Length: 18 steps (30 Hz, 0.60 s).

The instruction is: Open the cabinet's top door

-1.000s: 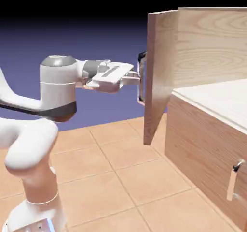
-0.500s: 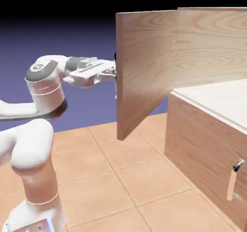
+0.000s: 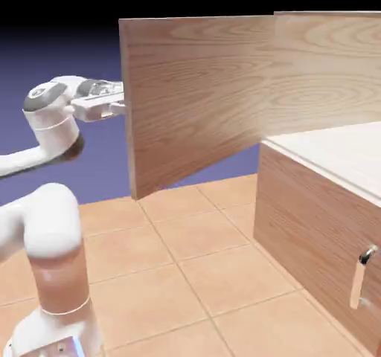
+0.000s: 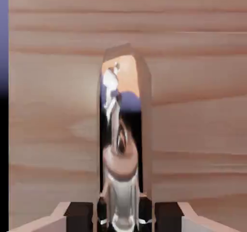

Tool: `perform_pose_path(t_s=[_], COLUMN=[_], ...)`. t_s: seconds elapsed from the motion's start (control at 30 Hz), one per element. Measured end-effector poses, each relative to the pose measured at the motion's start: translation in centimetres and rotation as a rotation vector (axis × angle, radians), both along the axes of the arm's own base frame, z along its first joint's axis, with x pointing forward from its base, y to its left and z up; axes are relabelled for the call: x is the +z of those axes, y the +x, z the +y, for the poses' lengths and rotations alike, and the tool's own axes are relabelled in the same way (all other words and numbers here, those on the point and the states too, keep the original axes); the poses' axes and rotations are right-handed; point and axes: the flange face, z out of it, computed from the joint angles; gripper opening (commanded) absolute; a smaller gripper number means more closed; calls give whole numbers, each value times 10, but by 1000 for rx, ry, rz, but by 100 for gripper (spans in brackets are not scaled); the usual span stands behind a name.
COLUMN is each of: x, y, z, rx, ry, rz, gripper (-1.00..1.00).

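Observation:
The cabinet (image 3: 320, 222) stands at the exterior view's right, light-brown wood grain. Its top door (image 3: 201, 95) is swung far out to the left, showing its inner face. My gripper (image 3: 115, 107) reaches the door's far left edge, and its fingertips are hidden behind the panel there. In the hand view the silver bar handle (image 4: 120, 139) stands upright against the wood, right between my two dark finger pads (image 4: 79, 215). The gripper (image 4: 123, 219) is shut on that handle.
A pale shelf (image 3: 335, 151) lies uncovered behind the open door. Below it is the lower door panel with its own silver handle (image 3: 361, 277), closed. The white arm (image 3: 45, 229) rises at the lower left over the tan tiled floor (image 3: 186, 274).
The top door has swung much wider, its free edge moving to the exterior view's left. My hand has drawn back left with it, still shut on the handle.

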Motion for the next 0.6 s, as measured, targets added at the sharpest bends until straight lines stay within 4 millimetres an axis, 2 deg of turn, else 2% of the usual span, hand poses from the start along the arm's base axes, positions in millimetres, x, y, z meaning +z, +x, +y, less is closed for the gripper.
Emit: perform_pose_path(t_s=[0.27,0.6], x=[0,0], y=[-3,12], z=[90,184], rx=[-183,-375], ry=[0,0], rz=[0,0], gripper=[-100,-100])
